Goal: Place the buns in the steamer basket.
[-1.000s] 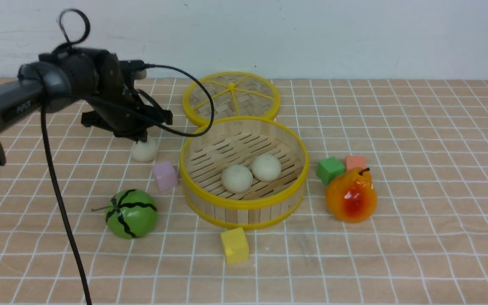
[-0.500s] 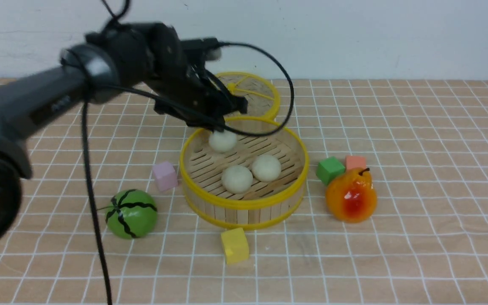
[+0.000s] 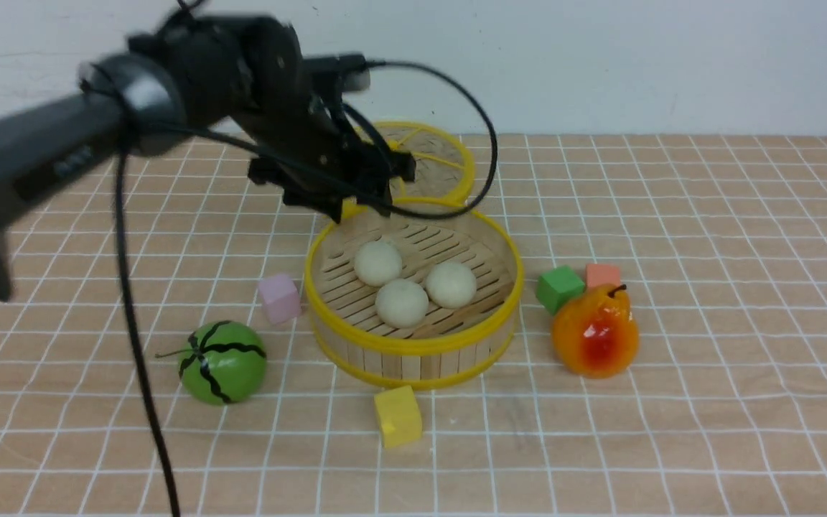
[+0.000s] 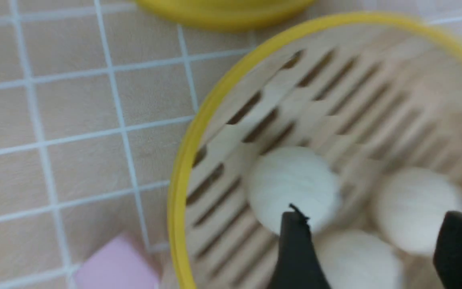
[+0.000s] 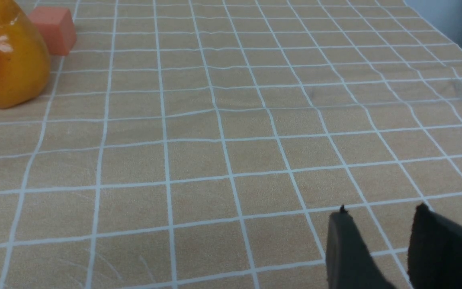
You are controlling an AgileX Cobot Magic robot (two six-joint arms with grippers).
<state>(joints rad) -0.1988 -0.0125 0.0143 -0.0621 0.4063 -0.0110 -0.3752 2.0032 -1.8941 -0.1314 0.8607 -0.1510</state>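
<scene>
Three cream-white buns (image 3: pixel 377 263) (image 3: pixel 401 303) (image 3: pixel 451 284) lie together on the slatted floor of the steamer basket (image 3: pixel 413 346). My left gripper (image 3: pixel 365 207) hovers over the basket's back-left rim, open and holding nothing. In the left wrist view the left gripper (image 4: pixel 371 214) has wide-spread fingers, and below them lie the buns (image 4: pixel 291 184) inside the yellow rim (image 4: pixel 183 168). My right gripper (image 5: pixel 381 210) shows only in its wrist view, low over bare table, fingers a little apart with nothing between them.
The woven lid (image 3: pixel 424 154) lies behind the basket. A pink cube (image 3: pixel 281 297) and green striped melon (image 3: pixel 223 361) sit left of it, a yellow cube (image 3: pixel 398 415) in front. On the right are a green cube (image 3: pixel 559 287), an orange cube (image 3: pixel 602 274) and an orange pear (image 3: pixel 595 332).
My left gripper carried the third bun from the table left of the basket over its rim, opened, and the bun now rests on the slats beside the other two.
</scene>
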